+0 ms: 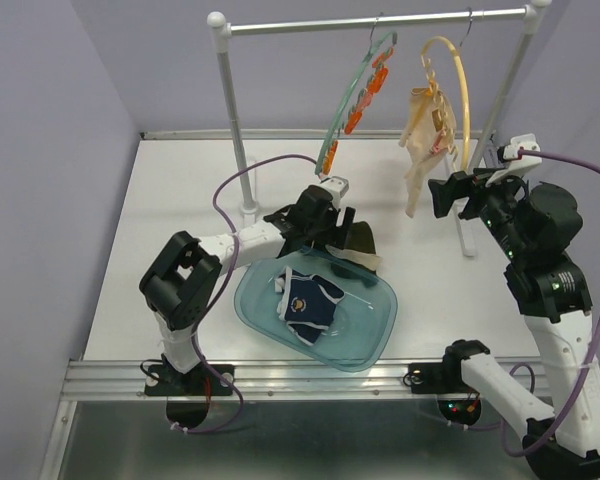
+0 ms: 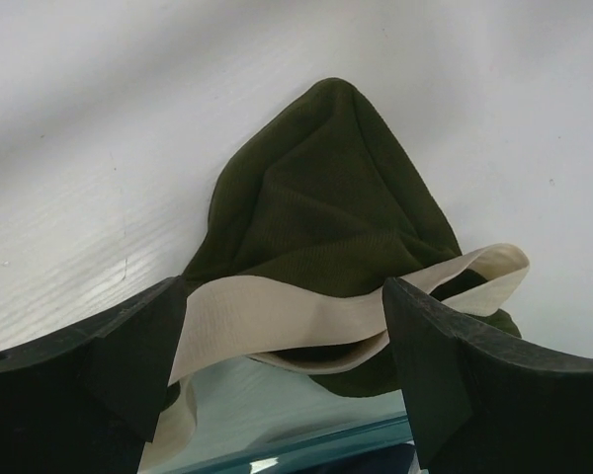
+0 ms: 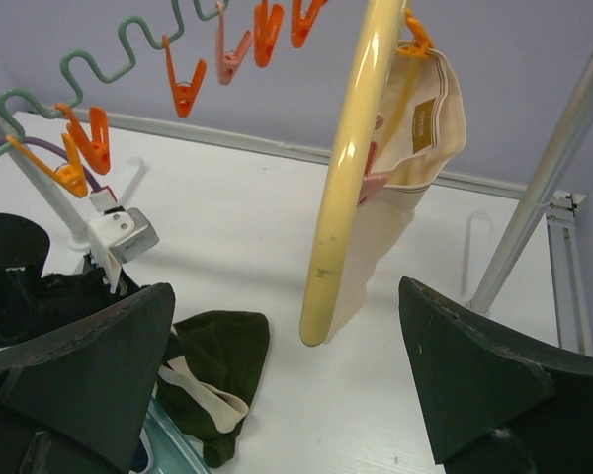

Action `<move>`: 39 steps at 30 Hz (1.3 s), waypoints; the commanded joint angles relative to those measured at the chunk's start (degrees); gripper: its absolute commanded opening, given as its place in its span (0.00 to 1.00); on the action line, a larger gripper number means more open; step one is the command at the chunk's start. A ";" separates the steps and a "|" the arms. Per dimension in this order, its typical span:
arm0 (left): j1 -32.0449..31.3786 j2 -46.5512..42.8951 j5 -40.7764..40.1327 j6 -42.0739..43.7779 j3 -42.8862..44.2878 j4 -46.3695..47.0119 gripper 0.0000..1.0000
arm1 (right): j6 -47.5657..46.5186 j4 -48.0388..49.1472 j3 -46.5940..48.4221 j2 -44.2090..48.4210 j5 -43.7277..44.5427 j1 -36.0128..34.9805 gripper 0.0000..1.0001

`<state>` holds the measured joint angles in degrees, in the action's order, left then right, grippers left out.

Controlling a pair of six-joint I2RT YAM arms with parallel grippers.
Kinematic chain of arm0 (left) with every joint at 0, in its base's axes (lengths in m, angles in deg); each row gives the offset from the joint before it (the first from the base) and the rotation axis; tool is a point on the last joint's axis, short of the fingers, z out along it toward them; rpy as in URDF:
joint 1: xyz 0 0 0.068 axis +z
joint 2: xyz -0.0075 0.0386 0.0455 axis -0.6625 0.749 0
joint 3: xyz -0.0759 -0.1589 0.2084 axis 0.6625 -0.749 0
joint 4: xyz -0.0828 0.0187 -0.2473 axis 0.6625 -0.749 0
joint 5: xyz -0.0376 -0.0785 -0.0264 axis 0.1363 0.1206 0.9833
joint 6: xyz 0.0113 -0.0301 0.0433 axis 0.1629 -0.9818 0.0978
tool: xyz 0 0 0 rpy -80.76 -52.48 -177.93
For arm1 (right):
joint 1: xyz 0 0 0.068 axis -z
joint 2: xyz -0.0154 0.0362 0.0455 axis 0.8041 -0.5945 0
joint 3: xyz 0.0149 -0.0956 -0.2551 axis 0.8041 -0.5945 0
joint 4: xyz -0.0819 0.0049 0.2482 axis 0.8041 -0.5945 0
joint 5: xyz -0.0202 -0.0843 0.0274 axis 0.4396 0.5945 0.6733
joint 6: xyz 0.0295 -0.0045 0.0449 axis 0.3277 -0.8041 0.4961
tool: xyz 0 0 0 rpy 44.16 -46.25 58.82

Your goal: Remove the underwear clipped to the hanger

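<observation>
The pale beige underwear hangs clipped to the yellow hanger on the rack. In the right wrist view the beige underwear hangs behind the yellow hanger. My right gripper is open and empty just right of it, its midpoint facing the hanger's lower end. The dark olive underwear with cream trim lies on the table, just behind the bin's back rim. My left gripper is open right over the olive underwear, and its cream band passes between the fingers. The navy brief lies in the bin.
The teal bin sits at the table's front centre. A green wavy hanger with orange clips hangs empty beside the yellow one. The rack's posts stand on the table, one close to my right gripper.
</observation>
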<state>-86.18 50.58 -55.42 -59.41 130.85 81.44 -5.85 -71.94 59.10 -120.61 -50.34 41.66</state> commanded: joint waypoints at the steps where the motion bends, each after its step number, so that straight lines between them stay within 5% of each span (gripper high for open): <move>1: -0.66 -1.79 -5.48 -1.90 2.46 -4.91 0.91 | 2.58 3.23 -2.29 1.68 0.90 1.31 1.00; 16: -3.65 4.35 -14.19 0.64 9.13 -14.94 0.88 | 5.57 3.23 -5.37 3.26 -1.03 3.86 1.00; 19: -3.74 7.42 -14.90 1.08 12.81 -17.13 0.66 | 5.92 3.24 -5.64 3.70 -1.12 4.38 1.00; 24: -3.74 9.98 -16.04 1.43 13.97 -18.11 0.56 | 6.18 3.23 -5.64 3.88 -1.12 5.00 1.00; 27: -3.74 9.63 -16.30 1.70 13.80 -17.23 0.35 | 6.10 3.23 -5.46 3.88 -1.03 5.26 1.00; 28: -3.74 9.28 -16.56 1.87 13.80 -16.79 0.18 | 6.10 3.23 -5.46 3.88 -1.03 5.35 1.00; 30: -3.74 8.05 -17.79 1.61 13.80 -16.00 0.03 | 6.18 3.23 -5.46 3.97 -1.12 5.35 1.00; 39: -3.74 -5.04 -19.47 1.70 11.34 -6.95 0.00 | 5.04 3.23 -5.64 4.58 -0.51 5.88 1.00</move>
<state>-89.87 55.26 -72.82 -58.28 142.19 67.61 -0.29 -71.24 54.10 -117.29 -51.24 46.87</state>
